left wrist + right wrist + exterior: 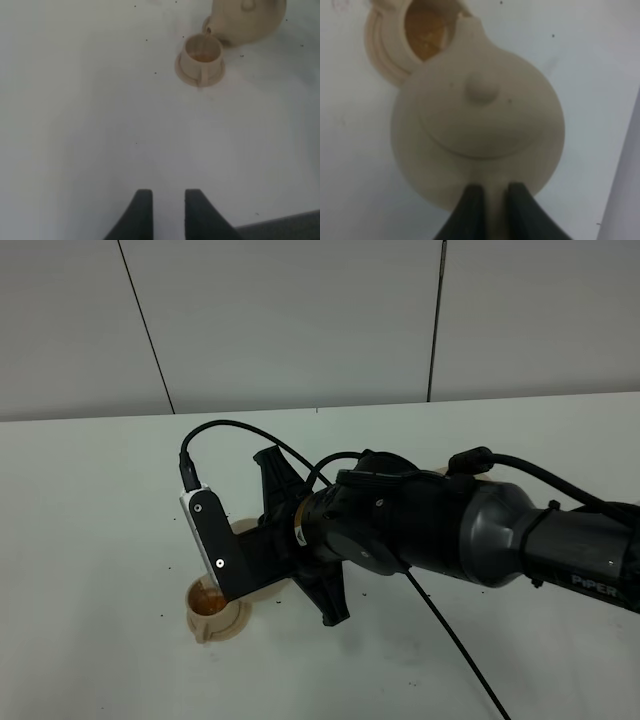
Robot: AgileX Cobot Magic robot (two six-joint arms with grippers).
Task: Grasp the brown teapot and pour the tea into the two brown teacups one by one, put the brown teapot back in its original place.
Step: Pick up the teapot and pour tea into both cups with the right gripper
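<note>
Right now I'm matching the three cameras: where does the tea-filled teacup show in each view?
Exterior high: teacup lower left, beneath the right arm.
Left wrist: well ahead of the left hand, beside the brown teapot.
Right wrist: just past the teapot's spout, partly covered.
Shared landmark: the teapot's spout at the cup's rim.

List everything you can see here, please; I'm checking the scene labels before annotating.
brown teapot: one, light tan, spout over the cup's rim
teacup: one, light tan, orange-brown tea inside, on its saucer
saucer: one, light tan, on the table under the cup
table: one, white
wall: grey panels, behind the table
right gripper: black, shut on the teapot's handle
left gripper: black, slightly open, empty, over bare table
</note>
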